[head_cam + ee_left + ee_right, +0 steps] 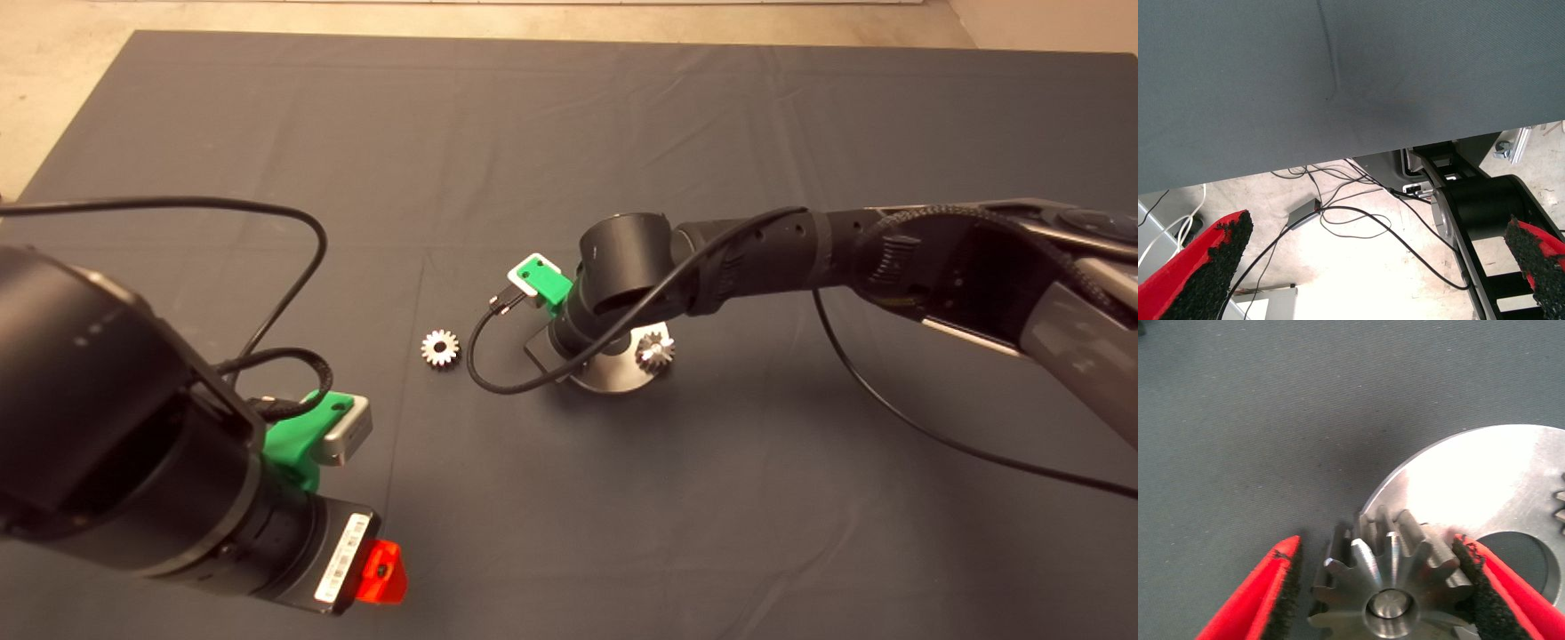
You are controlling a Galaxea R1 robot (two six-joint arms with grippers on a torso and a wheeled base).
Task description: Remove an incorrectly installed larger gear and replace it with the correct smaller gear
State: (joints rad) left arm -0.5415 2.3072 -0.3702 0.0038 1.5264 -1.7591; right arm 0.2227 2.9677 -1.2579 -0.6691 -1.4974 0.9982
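The only writing in sight is a white sticker point(342, 558) with a barcode on the left claw point(1376, 223); its print is too small to read. The larger gear point(1391, 587), shiny silver with slanted teeth, sits on a pin at the left edge of a round silver disc point(1498, 480) near the middle of the tabletop's dark mat point(569, 133). It lies right between the two red fingers of the right claw point(1378, 547). One black pad point(1469, 568) touches its teeth and the other pad point(1288, 587) stands just apart from it, so the claw is released and not yet clamped on the gear. The right arm reaches in from the right edge, and its wrist bends down over the disc, hiding this gear from above. A second gear point(655, 349) rests on the right side of the disc. The smaller gear point(440, 348), bright silver, lies flat on the mat to the left of the disc, well apart from both claws. The left arm sits at the near left corner, its claw spread wide with nothing in it, pointing past the near edge of the mat toward cables on the floor.
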